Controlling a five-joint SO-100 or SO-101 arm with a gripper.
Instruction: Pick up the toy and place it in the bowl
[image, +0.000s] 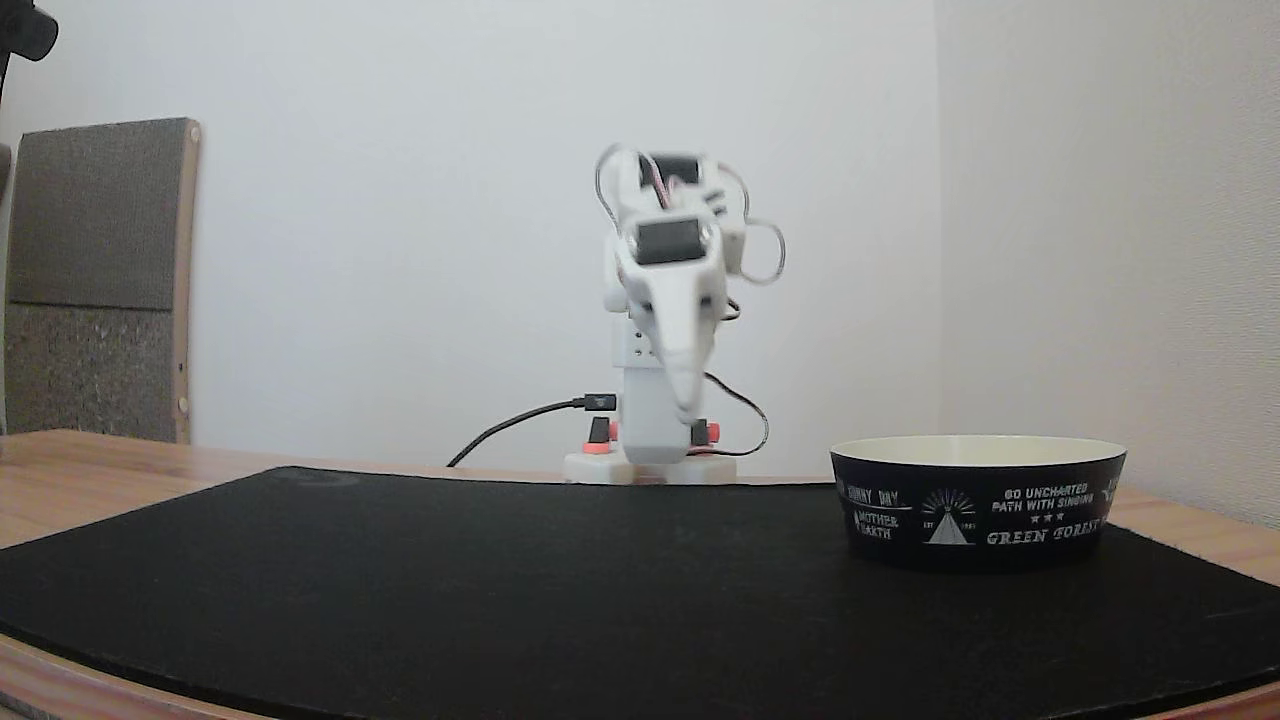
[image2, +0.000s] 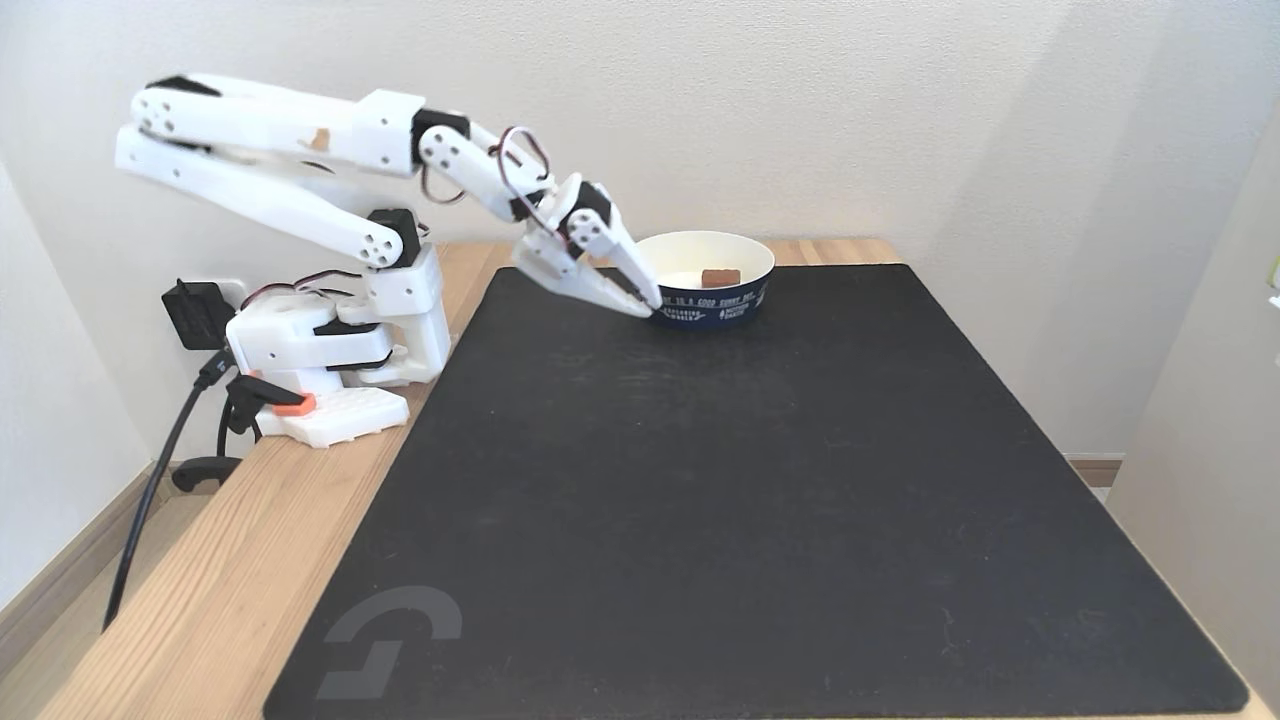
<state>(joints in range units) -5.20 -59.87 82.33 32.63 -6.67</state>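
The toy (image2: 720, 276), a small red-brown block, lies inside the bowl (image2: 745, 290) on its cream bottom. In a fixed view the bowl (image: 975, 505) stands at the right on the black mat, black outside with white words and a tent emblem, and its wall hides the inside. My white gripper (image2: 650, 304) hangs well clear of the bowl, high above the mat, shut and holding nothing. Seen from the front, the gripper (image: 688, 408) points down ahead of the arm's base, slightly blurred.
A large black mat (image2: 720, 500) covers most of the wooden table (image2: 230, 540). The arm's base (image2: 330, 350) sits at the table's left edge with black cables (image2: 160, 470) and a plug. Walls close off the back and right. A grey padded panel (image: 95, 280) leans at the left.
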